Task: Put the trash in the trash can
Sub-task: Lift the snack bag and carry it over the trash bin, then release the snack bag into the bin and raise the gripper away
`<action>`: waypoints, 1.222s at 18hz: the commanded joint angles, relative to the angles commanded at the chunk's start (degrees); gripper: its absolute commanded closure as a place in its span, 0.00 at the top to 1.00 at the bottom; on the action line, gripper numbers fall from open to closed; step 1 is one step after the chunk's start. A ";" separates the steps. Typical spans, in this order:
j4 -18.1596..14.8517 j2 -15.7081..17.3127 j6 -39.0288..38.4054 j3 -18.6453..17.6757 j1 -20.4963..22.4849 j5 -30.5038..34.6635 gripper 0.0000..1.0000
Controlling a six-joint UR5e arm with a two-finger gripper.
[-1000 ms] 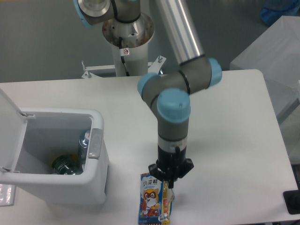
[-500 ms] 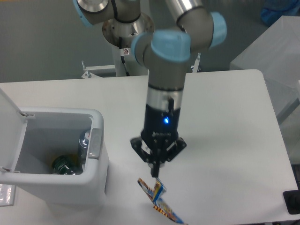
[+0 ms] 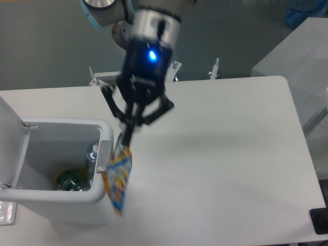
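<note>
the gripper has its jaws pinched shut on the top edge of the snack packet, which hangs limp in the air just at the right rim of the trash can, beside the grey tab; the picture is blurred, so the exact pinch point is hard to read. the packet's lower end dangles outside the can's right wall, above the table near its front edge, so a good finish would probably carry the packet further over the open mouth before letting go, high enough that the trailing end clears the rim and the tab and does not drape over the wall. the can stands at the table's front left corner with its lid swung up. inside lie the clear water bottle against the right wall and a dark green round item on the bottom.
</note>
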 joint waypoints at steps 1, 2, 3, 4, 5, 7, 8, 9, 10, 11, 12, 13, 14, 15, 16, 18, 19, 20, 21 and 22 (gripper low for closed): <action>0.00 0.88 0.00 0.00 -0.70 -0.62 0.00; 0.00 0.97 0.00 0.35 -1.84 -0.63 0.00; 0.00 0.97 -0.09 0.88 -2.89 -0.63 0.00; 0.00 0.97 -0.09 0.71 -3.86 -0.63 0.00; 0.00 1.15 0.26 0.01 -4.57 -0.63 0.00; 0.00 1.59 0.53 -0.26 -5.54 -0.63 0.00; 0.00 1.59 0.44 -0.09 -5.89 -0.63 0.00; 0.00 1.68 0.44 -0.26 -6.76 -0.63 0.00; 0.00 2.11 0.35 -0.61 -7.64 -0.63 0.00; 0.00 2.55 0.09 -0.79 -8.52 -0.63 0.00; 0.00 2.56 -0.26 -0.88 -8.96 -0.63 0.00; 0.00 2.64 -0.35 -1.05 -8.97 -0.63 0.02; 0.00 2.56 -0.35 -1.31 -9.05 -0.63 0.14; 0.00 2.47 -0.35 -1.49 -9.06 -0.63 0.21; 0.00 2.12 -0.09 -1.75 -9.06 -0.63 0.34; 0.00 1.68 0.70 -2.54 -9.06 -0.63 0.74; 0.00 1.50 1.05 -2.72 -9.06 -0.54 0.86; 0.00 0.98 0.97 -2.63 -8.97 -0.45 1.00; -0.09 0.54 0.62 -2.90 -8.27 -0.36 1.00; 0.00 0.62 1.05 -4.29 -7.22 -0.36 1.00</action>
